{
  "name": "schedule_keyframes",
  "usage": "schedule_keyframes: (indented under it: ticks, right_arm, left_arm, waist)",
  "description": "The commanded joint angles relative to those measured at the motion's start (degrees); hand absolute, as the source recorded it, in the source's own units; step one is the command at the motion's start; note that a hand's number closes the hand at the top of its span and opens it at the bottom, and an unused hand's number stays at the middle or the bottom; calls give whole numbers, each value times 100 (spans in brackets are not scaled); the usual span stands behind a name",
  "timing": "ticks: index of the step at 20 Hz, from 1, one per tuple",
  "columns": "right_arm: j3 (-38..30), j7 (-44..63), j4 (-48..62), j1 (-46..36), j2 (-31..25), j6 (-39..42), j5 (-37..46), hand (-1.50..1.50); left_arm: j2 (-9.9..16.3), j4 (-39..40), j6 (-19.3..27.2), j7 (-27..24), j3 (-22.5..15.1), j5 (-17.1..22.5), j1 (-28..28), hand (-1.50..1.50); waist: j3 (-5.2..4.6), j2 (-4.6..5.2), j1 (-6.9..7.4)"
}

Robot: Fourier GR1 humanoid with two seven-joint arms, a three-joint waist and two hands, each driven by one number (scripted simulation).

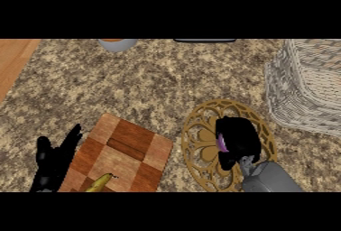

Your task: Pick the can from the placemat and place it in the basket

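The right hand [236, 137] sits over the round gold openwork placemat [200, 135], its black fingers curled round the can [221, 142] — only a sliver of purple shows at the hand's left edge, so most of the can is hidden. Whether the can stands on the mat or is just clear of it cannot be told from this view. The grey forearm comes in from the near edge, right of centre.

The white wicker basket [313, 85] stands to the far right of the placemat, its near wall just beside the mat's rim. That closeness is the main risk: a low carry to the right would likely knock the can or the knuckles against the wall and shove the basket, so the lift needs height first. With so little of the can visible, it may sit off-centre in the grasp and tilt or slip on the way. A lift that drags could also pull the mat along.

To the left lies a checkered wooden cutting board [126, 153] with a banana [100, 182] at its near edge. The left hand [57, 160] rests open, fingers up, at the near left — well apart from the work.
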Motion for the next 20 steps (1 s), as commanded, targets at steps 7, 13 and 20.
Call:
schedule_keyframes:
  ticks: [7,13,20]
  right_arm:
    - [-388,422,-815,480,601,-1207,340,150]
    - [-1451,257,-2401,113,1188,-2305,-445,150]
    - [-2610,1666,-3866,-923,694,-1076,-636,150]
  left_arm:
    - [-44,225,-96,197,45,-40,43,0]
    - [-115,149,-18,85,90,-24,352,0]
    - [-236,-215,82,317,-46,-143,360,0]
  waist:
    - [0,94,-73]
    - [3,61,-151]
    - [-8,73,-54]
